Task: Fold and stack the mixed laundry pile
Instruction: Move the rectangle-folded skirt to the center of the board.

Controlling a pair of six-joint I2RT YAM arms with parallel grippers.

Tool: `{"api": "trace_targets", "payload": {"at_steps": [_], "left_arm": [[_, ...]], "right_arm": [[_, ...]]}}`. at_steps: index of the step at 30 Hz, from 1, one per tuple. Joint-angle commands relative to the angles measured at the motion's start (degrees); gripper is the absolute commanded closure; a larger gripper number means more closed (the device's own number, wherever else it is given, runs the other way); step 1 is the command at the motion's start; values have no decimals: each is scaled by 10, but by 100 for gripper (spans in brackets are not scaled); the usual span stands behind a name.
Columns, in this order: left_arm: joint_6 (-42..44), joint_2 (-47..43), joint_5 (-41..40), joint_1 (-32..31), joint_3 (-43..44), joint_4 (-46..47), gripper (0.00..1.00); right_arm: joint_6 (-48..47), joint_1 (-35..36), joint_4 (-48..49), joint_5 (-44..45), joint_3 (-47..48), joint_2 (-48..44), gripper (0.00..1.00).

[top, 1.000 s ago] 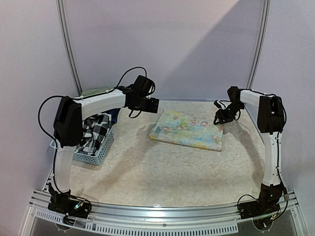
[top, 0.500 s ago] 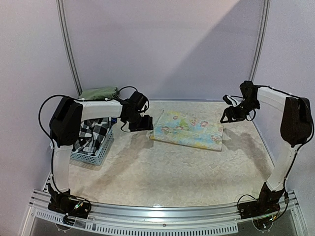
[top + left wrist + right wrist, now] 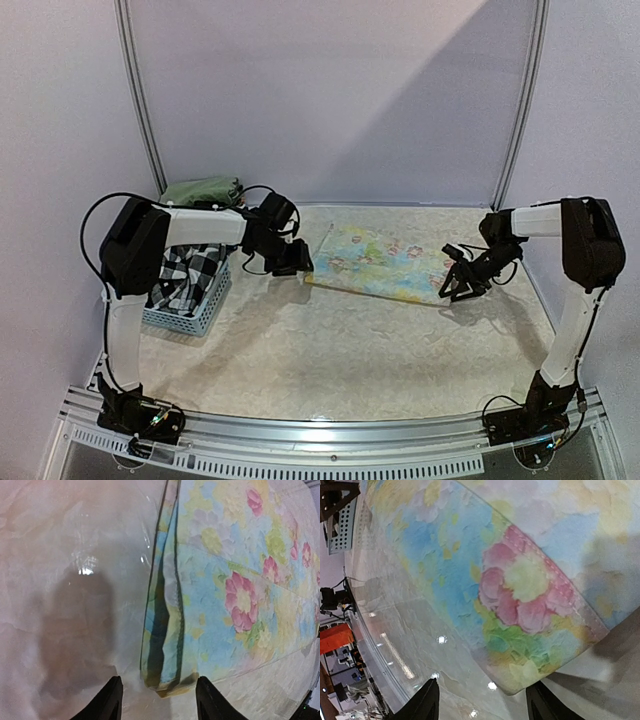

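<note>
Near corners of the folded floral cloth (image 3: 385, 262) are bracketed by the left end effector (image 3: 159, 702) and right end effector (image 3: 482, 700) — both apart, nothing clamped. Another fold is presumably intended.

Light blue, seemingly perforated basket (image 3: 197, 308) sits on table's (image 3: 330, 355) left.

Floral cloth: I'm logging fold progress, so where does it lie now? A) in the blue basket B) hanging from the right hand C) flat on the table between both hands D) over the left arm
C: the floral cloth lies folded flat on the table, open left hand at its left corner, open right hand at its right corner.
</note>
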Motion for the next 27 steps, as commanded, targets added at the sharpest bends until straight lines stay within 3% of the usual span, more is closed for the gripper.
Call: {"api": "trace_targets", "payload": {"at_steps": [1, 7, 17, 25, 27], "left_arm": [[2, -6, 6, 13, -14, 9, 50], [6, 12, 22, 18, -10, 18, 51], [0, 30, 97, 18, -8, 37, 65], [-2, 1, 112, 18, -43, 24, 100], [-1, -22, 116, 18, -68, 19, 100]], "right_arm": [[1, -1, 14, -25, 1, 33, 42], [6, -1, 22, -20, 5, 55, 48], [17, -2, 36, -17, 2, 65, 65], [5, -2, -2, -5, 1, 68, 99], [-9, -2, -21, -5, -5, 64, 100]]}}
